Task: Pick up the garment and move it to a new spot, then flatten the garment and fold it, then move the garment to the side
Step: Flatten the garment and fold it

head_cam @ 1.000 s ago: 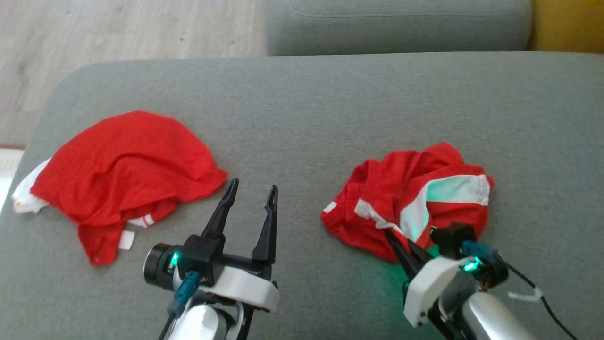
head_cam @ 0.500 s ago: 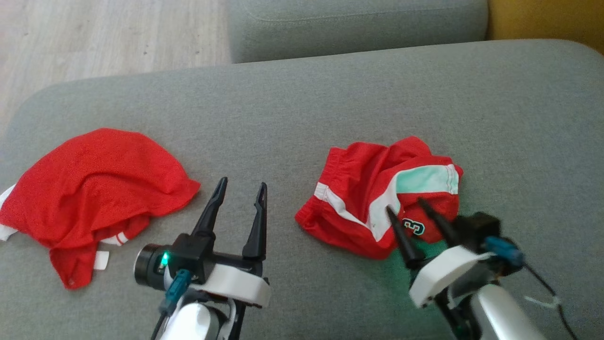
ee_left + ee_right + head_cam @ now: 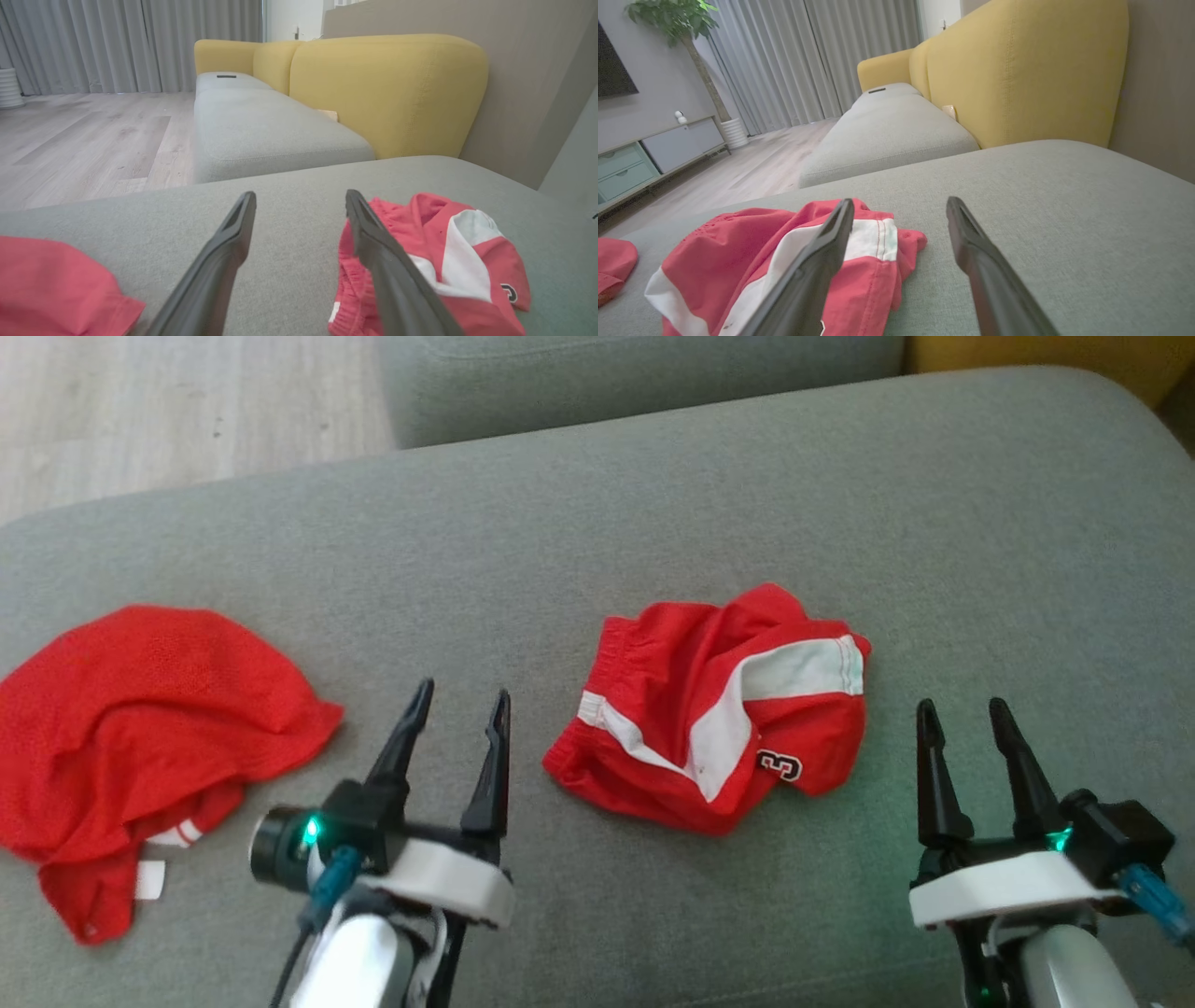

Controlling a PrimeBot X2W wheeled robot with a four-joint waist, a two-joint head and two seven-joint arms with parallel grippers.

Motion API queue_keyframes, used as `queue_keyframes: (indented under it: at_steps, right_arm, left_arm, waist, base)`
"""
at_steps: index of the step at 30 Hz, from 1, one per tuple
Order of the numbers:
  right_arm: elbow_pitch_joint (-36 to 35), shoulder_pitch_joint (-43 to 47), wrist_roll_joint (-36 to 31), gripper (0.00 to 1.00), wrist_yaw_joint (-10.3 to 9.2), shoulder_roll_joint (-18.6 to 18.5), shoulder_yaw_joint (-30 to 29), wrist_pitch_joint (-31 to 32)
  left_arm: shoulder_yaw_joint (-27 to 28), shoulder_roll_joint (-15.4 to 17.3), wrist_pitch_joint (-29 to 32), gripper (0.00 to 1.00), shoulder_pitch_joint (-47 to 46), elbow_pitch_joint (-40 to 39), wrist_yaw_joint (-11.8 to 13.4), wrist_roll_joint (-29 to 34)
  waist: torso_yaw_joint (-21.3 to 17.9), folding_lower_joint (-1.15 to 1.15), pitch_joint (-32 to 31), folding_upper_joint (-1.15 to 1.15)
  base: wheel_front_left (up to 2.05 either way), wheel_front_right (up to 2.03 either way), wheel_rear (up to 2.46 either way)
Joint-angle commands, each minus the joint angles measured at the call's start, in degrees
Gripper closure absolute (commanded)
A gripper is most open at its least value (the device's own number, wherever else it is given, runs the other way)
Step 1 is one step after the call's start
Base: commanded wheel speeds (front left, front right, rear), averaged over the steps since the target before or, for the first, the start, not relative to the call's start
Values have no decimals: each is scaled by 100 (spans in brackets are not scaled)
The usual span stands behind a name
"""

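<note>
R. gripper, lower right of the head view, is seen with fingers spread wide and nothing held, drawn clear of the red-and-white shorts. A sec. earlier it was pinched shut on the shorts' near edge. L. gripper, lower centre-left, is likewise spread wide and empty. It is parked between the shorts and a second red garment at the left edge, touching neither.

The shorts are left crumpled at centre frame on the grey sofa cushion, with white stripe and number patch turned up. The whole head view has been shifted since then, so part of the apparent change is put down to camera motion, not cloth motion.

The release is judged to close the pick-and-move step. Flattening & folding are not yet begun, and both grippers are free for it.
</note>
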Motion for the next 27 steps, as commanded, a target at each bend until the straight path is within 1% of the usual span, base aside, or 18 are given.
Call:
queue_keyframes:
  at_steps: [1, 4, 8, 11, 16, 20, 24, 27]
  right_arm:
    - [-161, -189, 37, 0, 44, -19, 146, -104]
    - [-136, -265, 74, 0, 44, -18, 111, -142]
    - [-121, -357, 71, 0, 44, -18, 51, -159]
    - [-113, -389, 105, 0, 44, -18, 19, -164]
    - [-120, -402, 205, 0, 44, -18, 137, -166]
    - [-141, -421, 217, 0, 44, -17, 160, -166]
    - [-159, -457, 227, 0, 44, -17, 172, -167]
    - [-157, -481, 228, 0, 44, -17, 176, -167]
  left_arm:
    - [211, -13, -32, 0, -381, -165, -34, -17]
    - [141, -13, -32, 0, -475, -76, -120, 7]
    - [-26, -13, -32, 0, -626, 218, -372, 48]
    - [-157, -9, -32, 0, -775, 669, -547, 145]
    - [-389, -10, -32, 0, -1133, 1452, -842, 162]
    - [-485, -11, -32, 0, -1366, 1767, -915, 142]
    - [-606, -11, -32, 0, -1559, 1951, -1031, -109]
    - [-689, -12, -32, 0, -1665, 2065, -1064, -162]
  waist:
    - [-87, 0, 59, 0]
    - [-137, 0, 118, 0]
    - [-177, 0, 175, 0]
    - [-190, 0, 217, 0]
    - [-208, 0, 300, 0]
    - [-227, 0, 352, 0]
    - [-262, 0, 400, 0]
    - [-295, 0, 432, 0]
  base:
    - [0, 0, 0]
    - [0, 0, 0]
    - [0, 0, 0]
    - [0, 0, 0]
    - [0, 0, 0]
    - [0, 0, 0]
    - [0, 0, 0]
    - [0, 0, 0]
